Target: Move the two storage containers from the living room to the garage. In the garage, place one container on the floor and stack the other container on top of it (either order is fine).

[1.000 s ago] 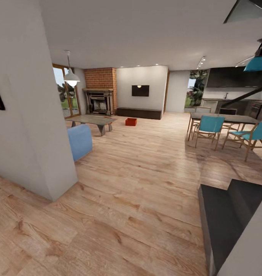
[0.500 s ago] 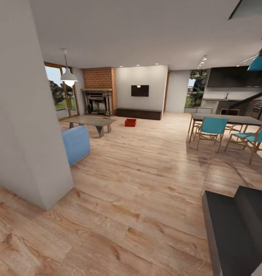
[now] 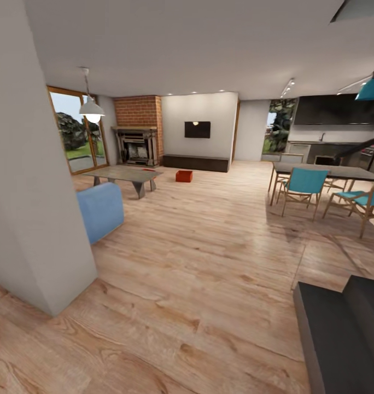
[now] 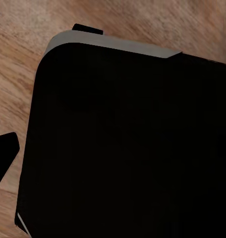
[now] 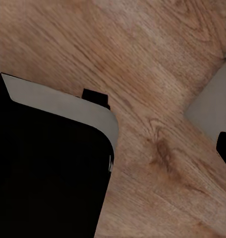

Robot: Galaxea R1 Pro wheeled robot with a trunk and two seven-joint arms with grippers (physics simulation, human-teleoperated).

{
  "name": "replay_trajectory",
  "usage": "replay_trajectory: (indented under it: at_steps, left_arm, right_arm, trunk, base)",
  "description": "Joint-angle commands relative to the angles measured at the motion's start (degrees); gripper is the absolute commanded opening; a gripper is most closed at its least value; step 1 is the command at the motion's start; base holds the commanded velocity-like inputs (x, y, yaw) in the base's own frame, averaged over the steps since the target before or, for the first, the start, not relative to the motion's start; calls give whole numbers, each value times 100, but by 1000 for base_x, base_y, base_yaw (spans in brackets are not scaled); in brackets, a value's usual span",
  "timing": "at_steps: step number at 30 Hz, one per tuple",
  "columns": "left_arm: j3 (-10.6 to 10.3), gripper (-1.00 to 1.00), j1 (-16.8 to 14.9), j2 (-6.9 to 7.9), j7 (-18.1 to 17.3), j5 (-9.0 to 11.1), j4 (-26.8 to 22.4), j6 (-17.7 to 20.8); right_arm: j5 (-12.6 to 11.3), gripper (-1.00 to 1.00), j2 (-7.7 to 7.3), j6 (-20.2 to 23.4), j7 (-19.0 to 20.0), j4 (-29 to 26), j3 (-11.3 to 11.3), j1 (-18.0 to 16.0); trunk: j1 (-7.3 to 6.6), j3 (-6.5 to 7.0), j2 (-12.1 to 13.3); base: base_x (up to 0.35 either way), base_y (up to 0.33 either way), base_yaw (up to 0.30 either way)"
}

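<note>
I am looking from the head camera down a long stretch of light wood-plank floor point(image 3: 209, 257) into the living room. One storage container point(image 3: 183, 175), orange-red, sits on the planks far ahead, just in front of the long dark low cabinet point(image 3: 196, 162) and below the wall TV point(image 3: 197, 129). A small reddish patch lies on the low coffee desk point(image 3: 123, 175), too small for me to say what it is. The brick fireplace point(image 3: 136, 137) stands left of the cabinet, with the wood-framed glass doors point(image 3: 77, 131) further left and a white pendant lamp point(image 3: 92, 108) hanging before them. The blue sofa point(image 3: 101, 210) pokes out from behind a grey wall corner point(image 3: 34, 208) close on my left. To the right are a dining table point(image 3: 329, 172) with teal chairs point(image 3: 303, 186), and dark steps point(image 3: 340, 328) near me. Both wrist cameras face the wood floor past a black, grey-edged body of the robot point(image 4: 128, 148); I cannot tell whether either gripper is apart or together.
</note>
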Motion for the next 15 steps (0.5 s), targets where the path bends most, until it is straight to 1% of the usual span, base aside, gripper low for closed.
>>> replay_trajectory:
  at_steps: [1, 4, 6, 15]
  left_arm:
    - [11, 100, 0, -2, 7, 24, -3, -12]
    - [11, 100, 0, -2, 6, 24, -3, -12]
    - [11, 100, 0, -2, 7, 24, -3, -12]
    - [12, 100, 0, -2, 9, 24, -3, -20]
  right_arm:
    - [55, 100, 4, -25, -22, 17, 15, -7]
    - [87, 100, 1, -25, -20, 17, 14, -7]
    - [92, 100, -1, -25, -19, 17, 14, -7]
    - [112, 100, -30, -32, -19, 17, 14, -7]
  trunk:
    - [3, -5, -2]
    - [3, -5, -2]
    - [3, -5, -2]
    - [3, -5, -2]
  base:
    - [324, 63, -202]
    - [324, 67, -215]
    - [324, 69, -122]
    - [324, 71, -18]
